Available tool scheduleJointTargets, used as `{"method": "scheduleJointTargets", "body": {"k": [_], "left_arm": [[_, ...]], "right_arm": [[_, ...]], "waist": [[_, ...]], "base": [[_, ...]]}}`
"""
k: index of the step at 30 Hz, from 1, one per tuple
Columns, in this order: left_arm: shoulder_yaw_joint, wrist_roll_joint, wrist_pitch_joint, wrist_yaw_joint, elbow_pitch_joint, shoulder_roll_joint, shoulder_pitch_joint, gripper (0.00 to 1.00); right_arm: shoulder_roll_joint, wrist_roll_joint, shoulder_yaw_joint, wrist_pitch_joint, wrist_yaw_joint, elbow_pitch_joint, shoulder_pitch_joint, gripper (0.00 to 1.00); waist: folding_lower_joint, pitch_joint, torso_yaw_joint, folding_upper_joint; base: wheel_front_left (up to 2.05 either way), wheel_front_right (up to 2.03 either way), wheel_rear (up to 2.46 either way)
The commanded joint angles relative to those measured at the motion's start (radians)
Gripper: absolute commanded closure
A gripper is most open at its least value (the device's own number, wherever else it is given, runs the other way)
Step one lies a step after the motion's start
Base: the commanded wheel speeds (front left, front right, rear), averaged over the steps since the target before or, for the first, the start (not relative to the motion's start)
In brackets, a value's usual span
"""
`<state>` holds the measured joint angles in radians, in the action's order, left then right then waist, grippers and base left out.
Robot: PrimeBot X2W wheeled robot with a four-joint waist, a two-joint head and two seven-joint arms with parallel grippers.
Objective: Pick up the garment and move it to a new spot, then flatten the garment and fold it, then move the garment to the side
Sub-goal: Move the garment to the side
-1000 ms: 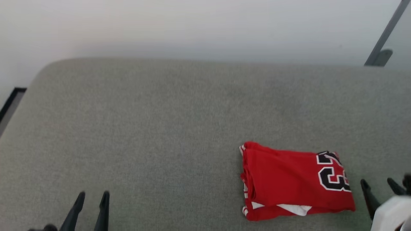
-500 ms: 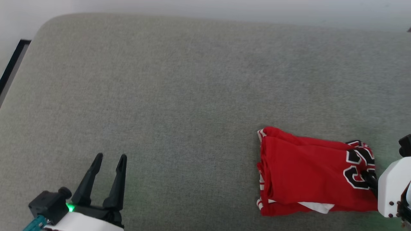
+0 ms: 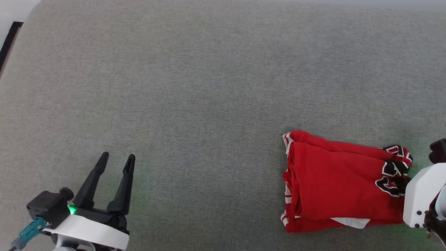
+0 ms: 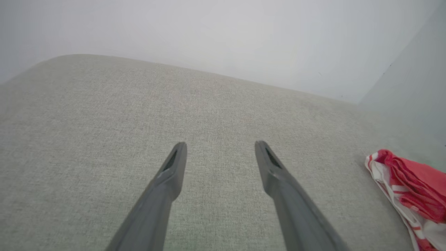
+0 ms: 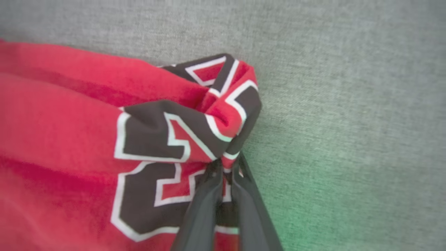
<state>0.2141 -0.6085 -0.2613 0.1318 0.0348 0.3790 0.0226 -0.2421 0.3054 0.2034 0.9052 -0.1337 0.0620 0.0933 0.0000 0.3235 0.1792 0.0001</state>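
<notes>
The garment (image 3: pixel 334 181), a folded red jersey with black numbers outlined in white, lies on the grey cushion at the lower right of the head view. My right gripper (image 3: pixel 400 183) is shut on its right edge, and the cloth bunches up around the pinch. In the right wrist view the two fingers meet at the right gripper (image 5: pixel 226 167) with red and black fabric of the garment (image 5: pixel 69 132) squeezed between them. My left gripper (image 3: pixel 116 162) stands open over bare cushion far to the left. The left wrist view has the left gripper (image 4: pixel 220 148) open and the garment's (image 4: pixel 414 188) striped edge at the right.
The grey fabric cushion (image 3: pixel 209 87) spreads wide to the left of and behind the garment. A dark floor strip (image 3: pixel 8 42) shows past its far left corner. A pale wall (image 4: pixel 209 35) rises behind the cushion.
My right gripper has gone from open beside the garment to shut on its right edge, which now puckers. The head camera has tilted down, so the whole scene has shifted.
</notes>
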Motion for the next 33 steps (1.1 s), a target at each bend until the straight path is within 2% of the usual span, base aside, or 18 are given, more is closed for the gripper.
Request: {"method": "scheduleJointTargets", "body": {"k": [1,6,10,18,27,33], "left_arm": [[0.001,0.002,-0.005,-0.003,-0.001,0.007,0.018,0.0],[0.012,0.005,-0.005,-0.003,-0.012,0.045,0.041,0.0],[0.058,0.004,-0.005,-0.003,-0.031,0.084,0.086,0.0],[0.124,-0.012,-0.005,-0.003,-0.091,0.183,0.249,0.0],[0.154,-0.026,-0.005,-0.003,-0.166,0.291,0.418,0.0],[0.161,-0.04,-0.005,-0.003,-0.192,0.324,0.457,0.0]], "right_arm": [[0.003,-0.013,0.016,-0.021,0.006,-0.022,-0.007,1.0],[0.013,-0.011,0.101,-0.135,0.005,0.038,-0.003,1.0],[0.025,-0.019,0.236,-0.192,0.005,0.068,0.015,1.0],[0.009,-0.1,0.462,-0.291,0.005,0.023,0.14,1.0],[0.022,-0.277,0.628,-0.406,0.005,-0.035,0.371,1.0],[0.011,-0.355,0.651,-0.461,0.005,-0.117,0.47,1.0]], "waist": [[0.0,-0.002,-0.02,-0.0001],[0.0,0.011,-0.086,-0.0001],[0.0,0.042,-0.144,-0.0001],[0.0,0.16,-0.246,-0.0001],[0.0,0.274,-0.285,-0.0001],[0.0,0.313,-0.283,-0.0001]], "base": [[0.0,0.0,0.0],[0.0,0.0,0.0],[0.0,0.0,0.0],[0.0,0.0,0.0],[0.0,0.0,0.0],[0.0,0.0,0.0]]}}
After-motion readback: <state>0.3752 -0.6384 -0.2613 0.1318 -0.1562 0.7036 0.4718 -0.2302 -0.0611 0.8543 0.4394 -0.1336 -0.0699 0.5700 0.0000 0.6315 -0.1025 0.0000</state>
